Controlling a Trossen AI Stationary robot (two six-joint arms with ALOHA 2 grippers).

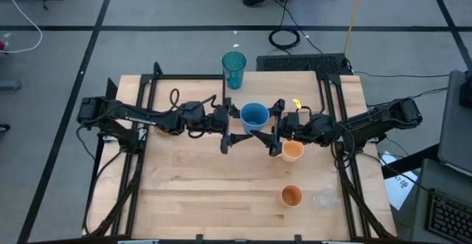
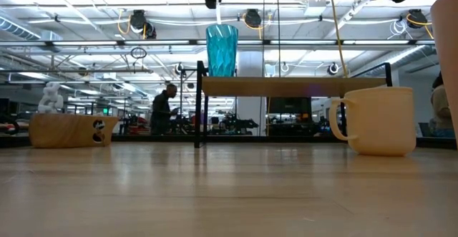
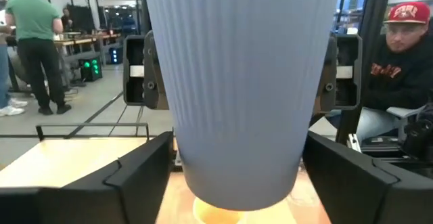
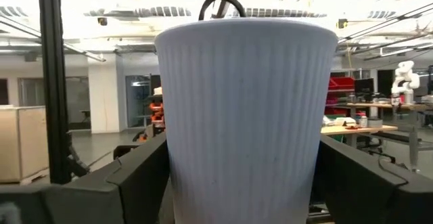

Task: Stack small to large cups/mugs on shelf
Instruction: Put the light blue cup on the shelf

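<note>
Blue cup point(image 1: 254, 116) suspended above the light-wood tabletop point(image 1: 199, 185), between the left gripper point(image 1: 230, 130) and right gripper point(image 1: 274, 124); the right gripper's spread fingers hold the cup; whether the left gripper's press it cannot be told. Relative to the blue cup: teal tumbler point(image 1: 234, 68) beyond, on the shelf point(image 2: 286, 86); orange mug point(image 1: 293, 150) just beside; orange cup point(image 1: 291, 195) and clear cup point(image 1: 324, 197) farther off. Surrounding room: grey floor point(image 1: 184, 8) with black lines, cables, people at workbenches.

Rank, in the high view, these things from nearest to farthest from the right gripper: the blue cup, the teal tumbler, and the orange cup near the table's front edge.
Seen from the right gripper:
1. The blue cup, right at the gripper, between both grippers.
2. The teal tumbler, at the table's back.
3. The orange cup, toward the table's front edge, on the right.
</note>
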